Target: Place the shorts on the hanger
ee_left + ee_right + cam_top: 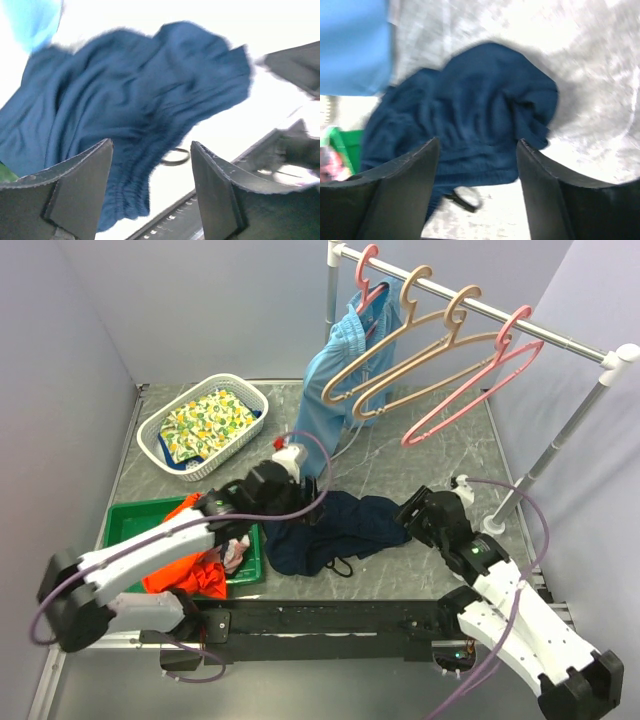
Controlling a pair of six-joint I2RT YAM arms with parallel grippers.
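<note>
The dark navy shorts (335, 525) lie crumpled on the table in front of the arms, with a drawstring loop (342, 567) at their near edge. My left gripper (314, 502) is open and empty well above their left part. My right gripper (412, 517) is open and empty at their right edge. In the left wrist view the shorts (130, 100) fill the space beyond the open gripper (150, 150). In the right wrist view the shorts (470, 115) lie just ahead of the open gripper (477, 145). Two beige hangers (400, 350) hang on the rail.
Light blue shorts (335, 380) hang from a pink hanger (370, 275) on the rail (520, 322); another pink hanger (480, 380) hangs further right. A white basket (252, 400) holds patterned cloth at back left. A green bin (125, 520) holds an orange garment (190, 575).
</note>
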